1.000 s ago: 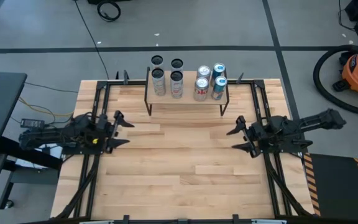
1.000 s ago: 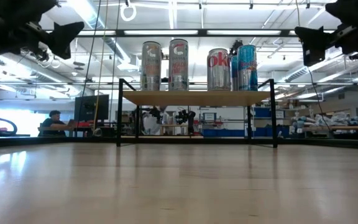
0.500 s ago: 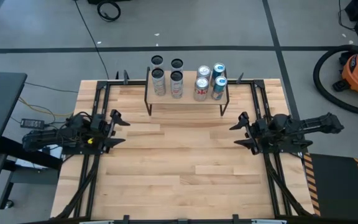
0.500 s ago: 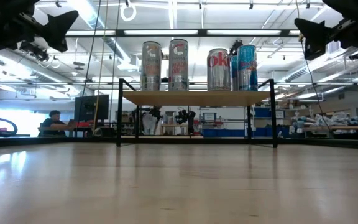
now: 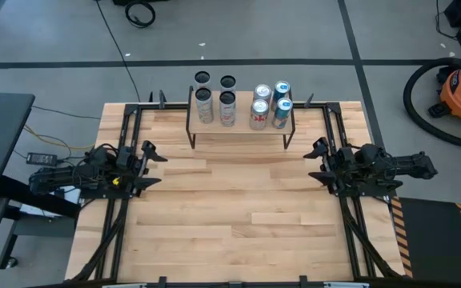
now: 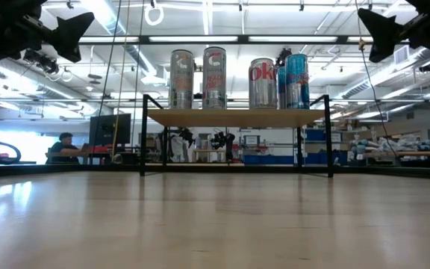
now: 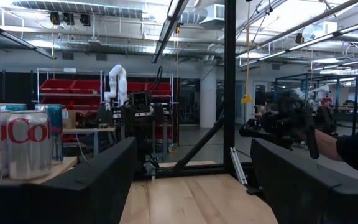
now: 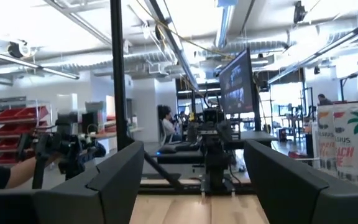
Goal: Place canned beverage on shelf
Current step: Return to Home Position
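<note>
Your cans [image 5: 227, 98] are sitting on the shelf [image 5: 238, 130].
Your left fingers [image 5: 146, 149] and right fingers [image 5: 321, 147] are hanging wide open, holding nothing, over the bench [image 5: 230, 208] sides.

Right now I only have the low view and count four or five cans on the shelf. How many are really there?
Observer: Eight cans, in two rows of four on the shelf, seen from above.
Operator: Is either gripper holding one?
Observer: No. The left gripper is open and empty in its wrist view.
Operator: And the right?
Observer: The right gripper is open and empty too, over the table's right side.
</note>
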`<state>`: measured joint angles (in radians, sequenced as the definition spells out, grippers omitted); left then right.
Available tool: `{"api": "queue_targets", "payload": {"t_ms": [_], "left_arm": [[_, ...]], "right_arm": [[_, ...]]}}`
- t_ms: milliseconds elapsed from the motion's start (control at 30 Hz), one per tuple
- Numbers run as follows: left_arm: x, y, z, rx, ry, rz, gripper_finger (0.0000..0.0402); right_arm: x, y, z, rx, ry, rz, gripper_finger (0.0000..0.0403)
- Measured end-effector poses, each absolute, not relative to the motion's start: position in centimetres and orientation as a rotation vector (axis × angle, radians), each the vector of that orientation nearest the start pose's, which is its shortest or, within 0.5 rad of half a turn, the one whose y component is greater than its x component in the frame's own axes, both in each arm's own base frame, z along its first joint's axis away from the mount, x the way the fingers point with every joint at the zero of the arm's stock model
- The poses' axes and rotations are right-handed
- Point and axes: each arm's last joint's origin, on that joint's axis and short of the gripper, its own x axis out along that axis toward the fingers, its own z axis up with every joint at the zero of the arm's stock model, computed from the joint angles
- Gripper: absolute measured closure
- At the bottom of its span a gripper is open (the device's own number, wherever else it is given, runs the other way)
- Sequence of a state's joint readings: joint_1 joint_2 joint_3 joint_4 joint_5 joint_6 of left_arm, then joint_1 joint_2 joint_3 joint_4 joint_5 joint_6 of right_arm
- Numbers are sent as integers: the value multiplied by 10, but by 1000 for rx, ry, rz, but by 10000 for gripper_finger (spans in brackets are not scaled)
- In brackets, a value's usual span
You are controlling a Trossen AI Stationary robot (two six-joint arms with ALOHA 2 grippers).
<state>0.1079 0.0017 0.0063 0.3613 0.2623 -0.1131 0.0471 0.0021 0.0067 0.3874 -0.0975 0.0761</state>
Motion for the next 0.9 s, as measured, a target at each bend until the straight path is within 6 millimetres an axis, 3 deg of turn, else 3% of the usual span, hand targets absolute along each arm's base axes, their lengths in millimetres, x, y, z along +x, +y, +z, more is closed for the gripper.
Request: {"api": "queue_targets", "payload": {"t_ms": [900], "left_arm": [[90, 8, 199, -34, -352, -113, 83]], "right_arm": [[89, 7, 203, 65, -395, 159, 117]]}}
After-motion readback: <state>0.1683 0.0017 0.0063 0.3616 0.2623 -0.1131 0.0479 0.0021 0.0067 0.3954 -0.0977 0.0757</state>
